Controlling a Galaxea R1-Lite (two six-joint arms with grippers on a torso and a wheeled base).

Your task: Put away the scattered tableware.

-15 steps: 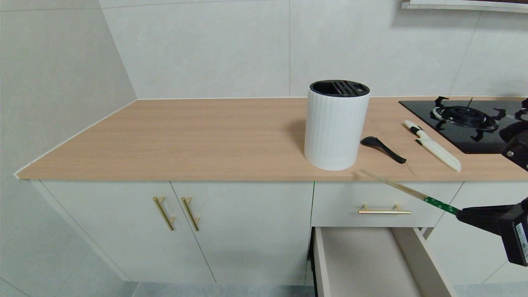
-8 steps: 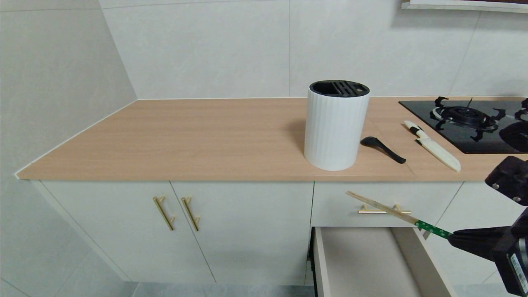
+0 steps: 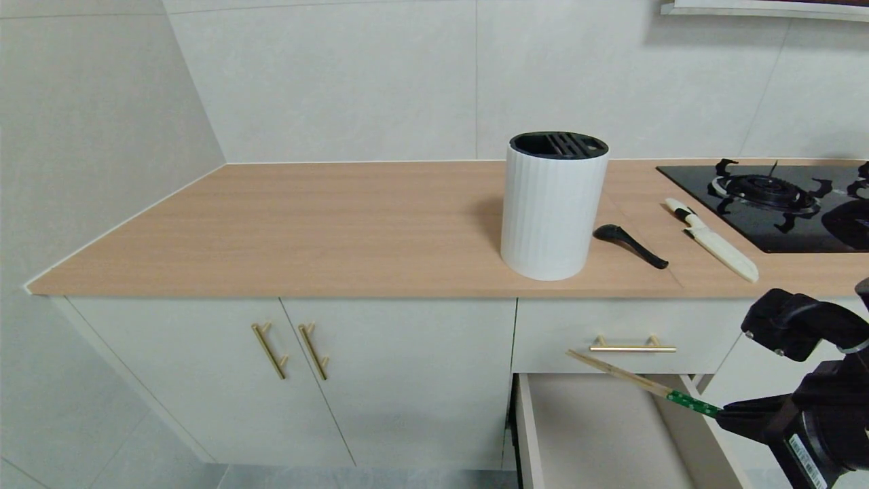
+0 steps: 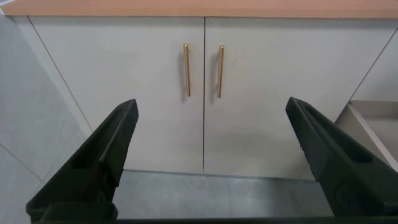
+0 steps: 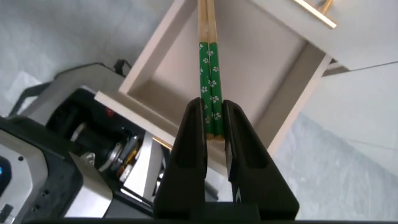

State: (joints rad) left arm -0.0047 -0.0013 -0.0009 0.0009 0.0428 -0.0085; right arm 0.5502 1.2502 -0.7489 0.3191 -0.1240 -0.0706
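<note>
Pinching a pair of chopsticks (image 3: 638, 382) by their green flowered ends, the right gripper (image 3: 726, 411) has its two black fingers pressed onto them from either side, as the right wrist view shows at the right gripper (image 5: 213, 115) with the chopsticks (image 5: 208, 56) running straight out from its tips. From the fingertips the sticks slant away to the robot's left and slightly upward, side by side, and their bare wooden tips end just below the gold handle (image 3: 633, 348) of a closed drawer front. Directly beneath the sticks and the gripper lies an open drawer (image 3: 590, 435), its pale floor bare in the open drawer (image 5: 249, 56) seen past the fingers. Well above the gripper, on the wooden countertop (image 3: 305, 224), a white-bladed knife (image 3: 713, 240) lies nearest over it, a black spoon (image 3: 630, 246) lies just to the left of that, and a ribbed white knife holder (image 3: 553, 207) with a black slotted top stands upright farther left, close beside the spoon's bowl. A black gas stove (image 3: 767, 197) sits behind the knife. The left gripper (image 4: 211, 109) has its fingers spread wide apart with nothing between them, facing two cabinet doors (image 4: 124, 62) whose gold handles (image 4: 186, 70) stand side by side ahead of the gap.
</note>
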